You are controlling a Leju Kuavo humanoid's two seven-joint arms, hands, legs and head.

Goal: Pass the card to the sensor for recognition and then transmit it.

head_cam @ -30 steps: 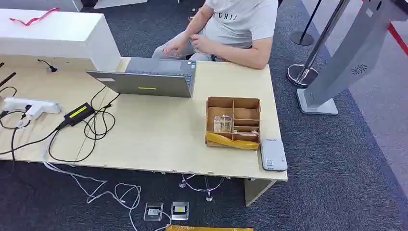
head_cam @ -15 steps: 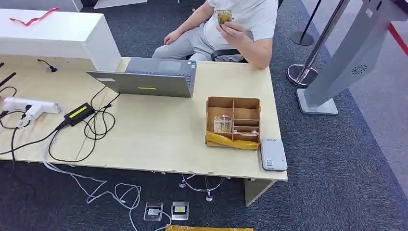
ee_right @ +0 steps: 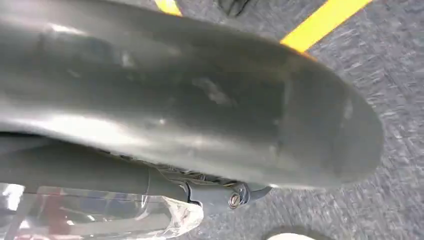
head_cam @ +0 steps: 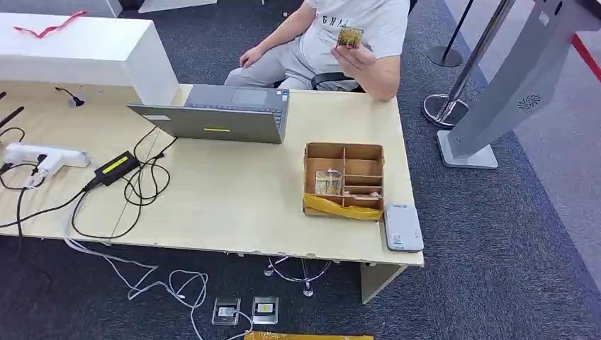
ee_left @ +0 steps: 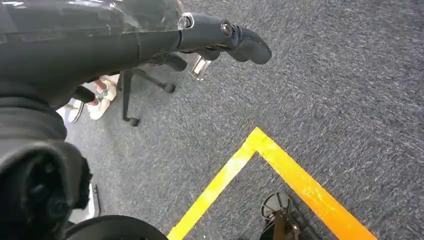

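- The task looks barely begun: a seated person at twelve o'clock holds up a small gold-patterned card point(head_cam: 350, 37), well apart from the sensor.
- The sensor point(head_cam: 402, 227), a flat white rounded slab, lies at the table's point(head_cam: 234, 198) five o'clock corner, touching a brown cardboard divider box point(head_cam: 344, 180).
- The left robot hand point(ee_left: 220, 37) hangs over grey carpet holding nothing, dark fingers loosely curved.
- The right robot hand point(ee_right: 220, 192) is open, moving over grey carpet.
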